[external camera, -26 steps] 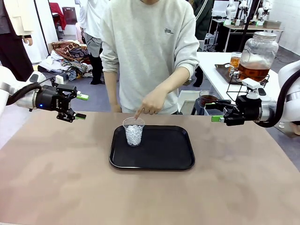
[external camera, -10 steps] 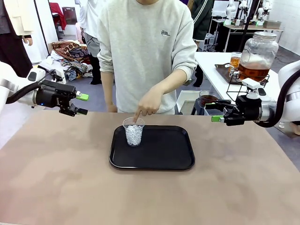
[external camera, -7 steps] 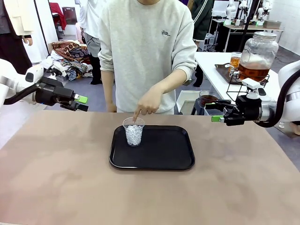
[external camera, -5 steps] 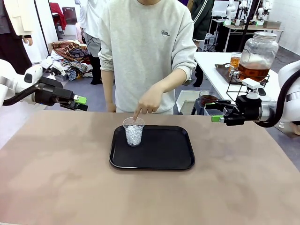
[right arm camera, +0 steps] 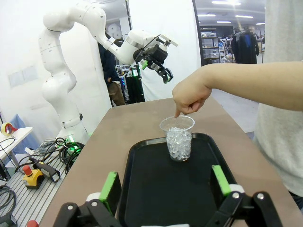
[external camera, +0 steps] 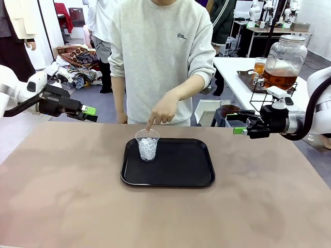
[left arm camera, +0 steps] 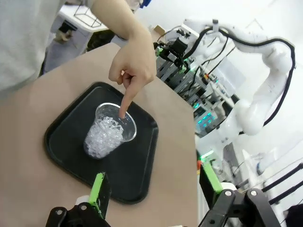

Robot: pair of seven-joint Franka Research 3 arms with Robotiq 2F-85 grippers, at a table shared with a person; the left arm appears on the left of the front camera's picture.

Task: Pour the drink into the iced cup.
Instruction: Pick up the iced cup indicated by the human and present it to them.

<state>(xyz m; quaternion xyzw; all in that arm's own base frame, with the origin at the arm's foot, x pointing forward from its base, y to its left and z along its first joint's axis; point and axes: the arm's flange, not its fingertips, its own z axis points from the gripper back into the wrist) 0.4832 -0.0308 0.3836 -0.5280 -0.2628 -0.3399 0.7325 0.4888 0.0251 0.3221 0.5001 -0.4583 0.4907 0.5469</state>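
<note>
Both open and empty, the left gripper (external camera: 90, 113) and right gripper (external camera: 237, 124) should first fetch the drink (external camera: 279, 79), in the jar (external camera: 286, 54) well off to the robot's right, then pour slowly over the cup (external camera: 148, 145) on the tray (external camera: 181, 164), avoiding the person's hand (external camera: 163, 110).

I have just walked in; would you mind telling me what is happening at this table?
A person's hand points a finger down at the rim of a clear plastic cup filled with ice, which stands on a black rectangular tray in the middle of the brown table. The left gripper and right gripper hover open at either side, holding nothing. The amber-brown drink sits in a large clear glass dispenser jar on a white side table behind the right arm, so nothing is poured yet.
</note>
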